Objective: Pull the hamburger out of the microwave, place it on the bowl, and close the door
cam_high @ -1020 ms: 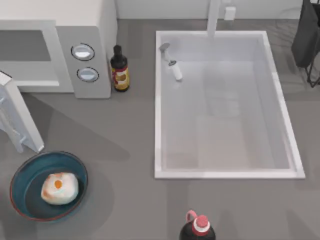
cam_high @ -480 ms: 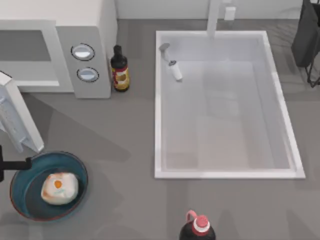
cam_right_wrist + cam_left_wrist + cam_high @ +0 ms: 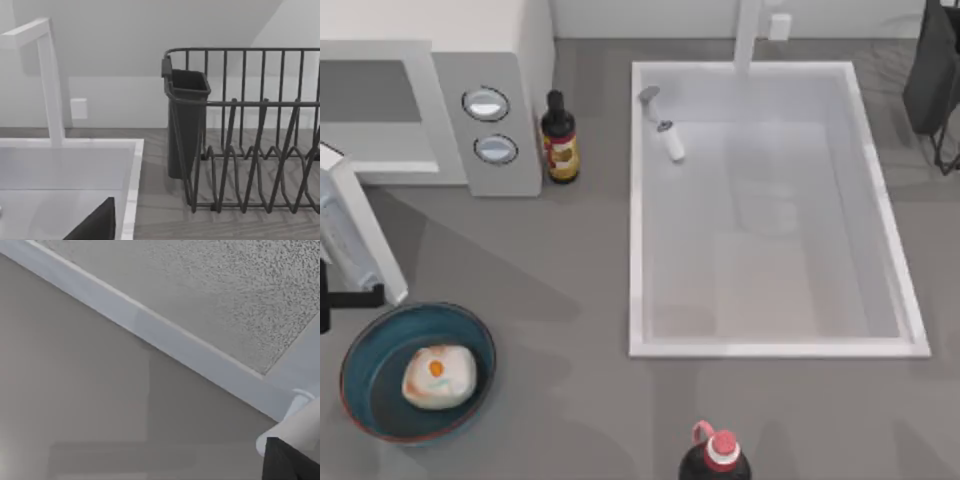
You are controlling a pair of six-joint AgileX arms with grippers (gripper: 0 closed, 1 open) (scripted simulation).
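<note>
Resting in bowl [image 3: 365, 395]: hamburger [image 3: 438, 376]. Left claw [image 3: 345, 300] has risen from bowl rim to door [image 3: 360, 245] edge, fingers' state indeterminable. Door open; closing remains.

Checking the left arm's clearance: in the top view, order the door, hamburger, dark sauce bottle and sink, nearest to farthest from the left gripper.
From the left gripper at the table's left edge:
1. Door, open, right beside it.
2. Hamburger, in the bowl at front left.
3. Dark sauce bottle, by the microwave at the back.
4. Sink, toward the right.
</note>
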